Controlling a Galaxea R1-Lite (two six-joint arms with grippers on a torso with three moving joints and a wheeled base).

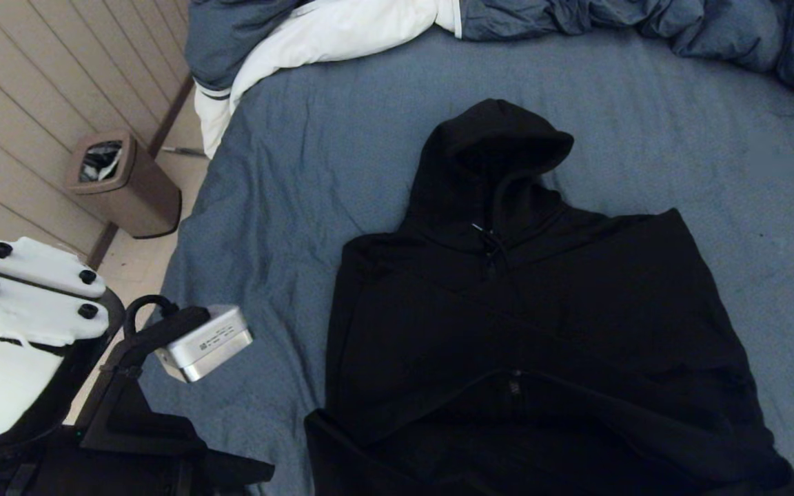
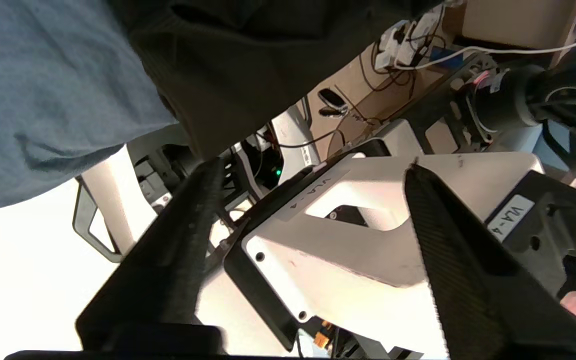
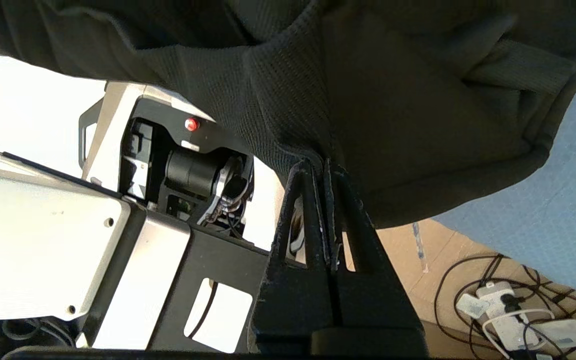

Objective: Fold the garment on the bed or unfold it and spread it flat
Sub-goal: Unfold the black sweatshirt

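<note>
Black garment (image 1: 528,331) lies hood-up on the bed (image 1: 679,124), its hem cut off below the head view, where the right gripper (image 3: 324,167) pinches ribbed hem and the left gripper (image 2: 313,175) gapes beside it.
</note>
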